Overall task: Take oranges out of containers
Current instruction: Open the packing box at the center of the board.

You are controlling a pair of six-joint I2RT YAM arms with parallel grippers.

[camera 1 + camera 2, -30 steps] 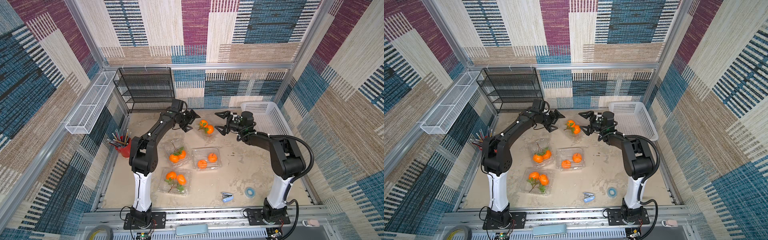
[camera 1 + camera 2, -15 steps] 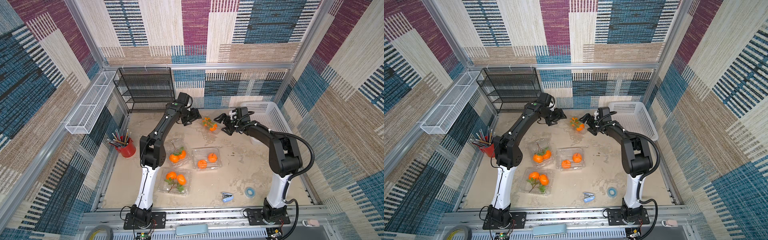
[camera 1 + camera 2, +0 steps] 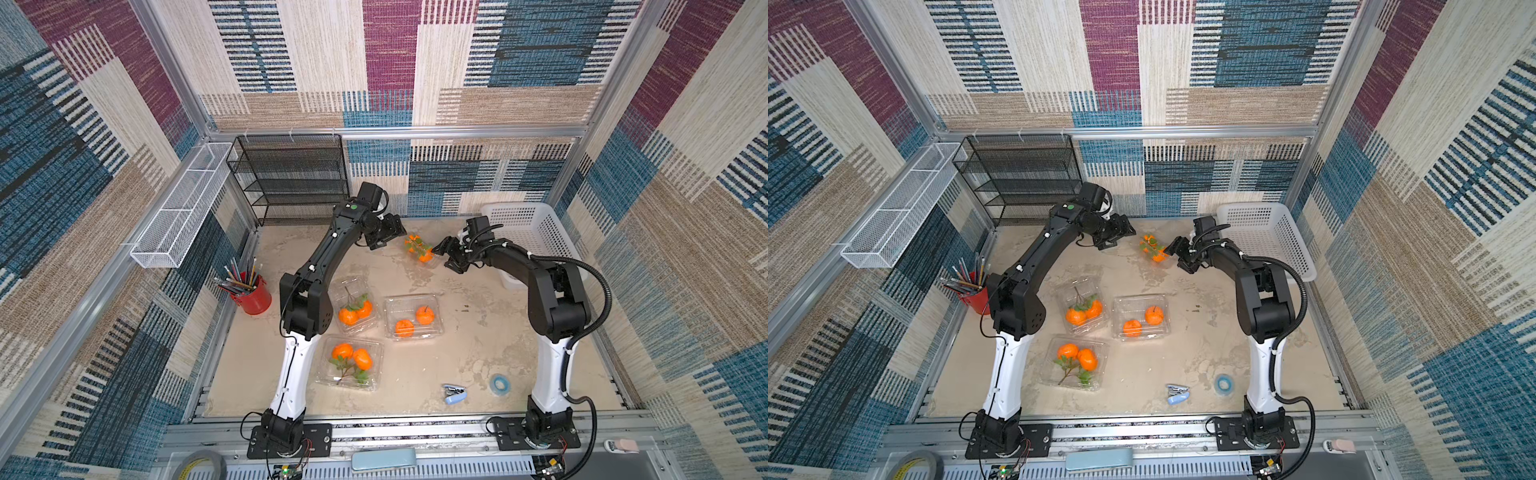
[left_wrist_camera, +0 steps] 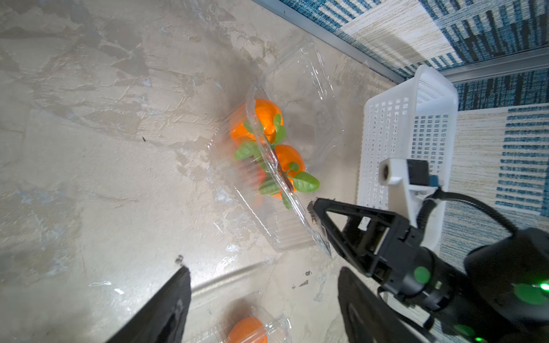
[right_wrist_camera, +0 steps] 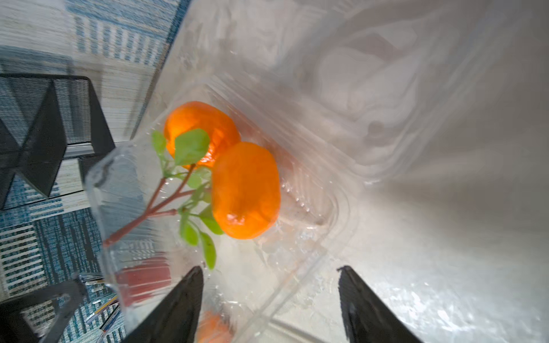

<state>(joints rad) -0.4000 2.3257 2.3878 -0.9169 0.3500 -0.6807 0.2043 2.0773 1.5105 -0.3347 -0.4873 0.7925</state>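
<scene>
The far clear box [image 3: 420,248] sits at 12 o'clock on the bench [image 3: 478,332]. Its lid is open, and two oranges [image 3: 424,257] on one stem lie inside. The left hand [image 3: 392,238] is at its 9 o'clock, fingers apart, holding nothing. The right hand [image 3: 441,257] is at its 3 o'clock, fingers apart around the box's corner. The box is thin and light, so a squeeze may bend or tip it, and the oranges may roll away. I count four clear boxes, eight oranges and two hands.

No text, label, brand, number or sign is legible on anything in view.
</scene>
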